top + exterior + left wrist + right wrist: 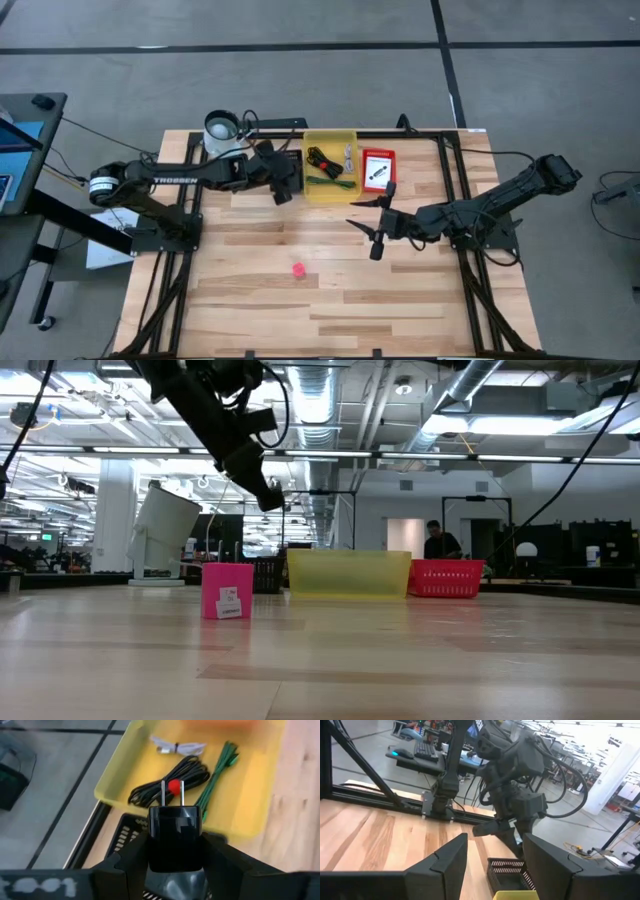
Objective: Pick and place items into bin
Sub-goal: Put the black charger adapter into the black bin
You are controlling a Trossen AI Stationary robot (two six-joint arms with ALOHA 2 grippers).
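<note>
I have the left gripper [175,851] clamped on a black plug [175,837] just short of the yellow bin [330,165], cable [172,779] and bundled green cable [220,772] already inside; right gripper [378,226] idle, open; next: lower into black basket, release; pink cube [298,269] remains

From my overhead camera the light wooden slatted table [330,290] is evenly lit, with only soft, short shadows beneath the arms. At table height, I see bright ceiling strip lights [500,422] glaring in the hall behind, and the near boards go soft. In my left wrist feed the black two-pronged plug adapter [175,835] is sharp, while the translucent yellow plastic bin [250,800] behind it blurs. The right wrist feed washes out white at one far corner.
</note>
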